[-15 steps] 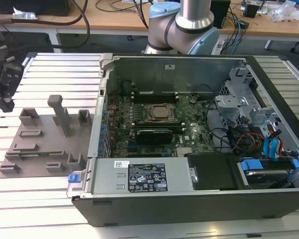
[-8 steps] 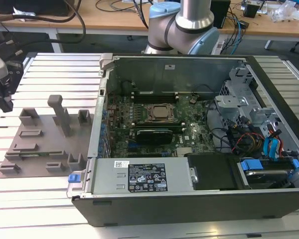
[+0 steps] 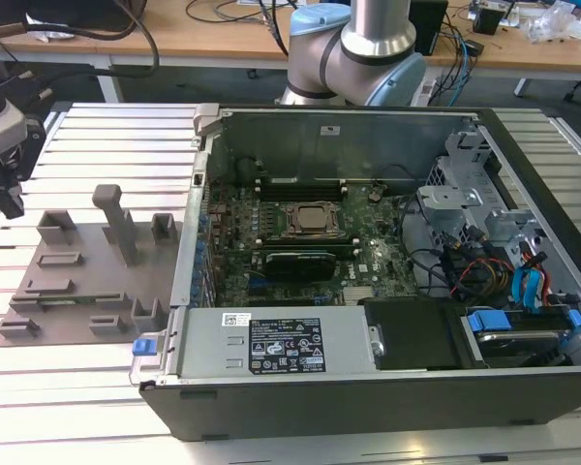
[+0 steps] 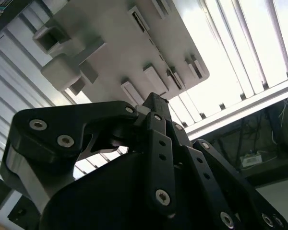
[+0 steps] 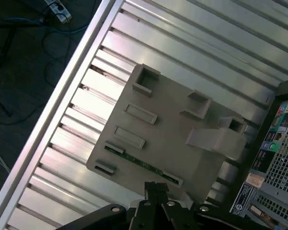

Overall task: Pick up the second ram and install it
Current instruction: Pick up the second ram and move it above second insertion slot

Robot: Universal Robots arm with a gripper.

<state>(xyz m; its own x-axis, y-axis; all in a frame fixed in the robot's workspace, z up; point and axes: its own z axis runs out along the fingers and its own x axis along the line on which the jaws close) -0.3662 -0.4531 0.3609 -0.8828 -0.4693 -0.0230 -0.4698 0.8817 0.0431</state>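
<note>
On a ribbed metal tabletop (image 3: 87, 407), the robot's gripper (image 3: 5, 194) hangs at the exterior view's far left, just off the edge of a grey plate (image 3: 77, 262) studded with holders and one tall post (image 3: 116, 218). Seen in the first wrist view, the gripper (image 5: 156, 187) points down towards the plate (image 5: 173, 129), where the ram (image 5: 139, 162), a thin green stick, stands on its long edge near the plate's edge, between two small end blocks. The second wrist view looks along the black linkage of the gripper (image 4: 156, 101): its fingertips are drawn together with nothing between them, and they stand clear of the plate (image 4: 110, 33). The ram stays untouched between its end blocks, well apart from the computer. To the exterior view's right of the plate sits an open case (image 3: 349, 378), lying on its side with the green motherboard (image 3: 368, 262) exposed and the CPU socket (image 3: 315, 221) near its middle. Blue, red and orange cables (image 3: 528, 286) crowd the drive bay at the case's far end on the exterior view's right. Behind the case rises the silver and pale blue arm (image 3: 368, 48), with a wooden bench (image 3: 223, 34) and loose wiring beyond it.
</note>
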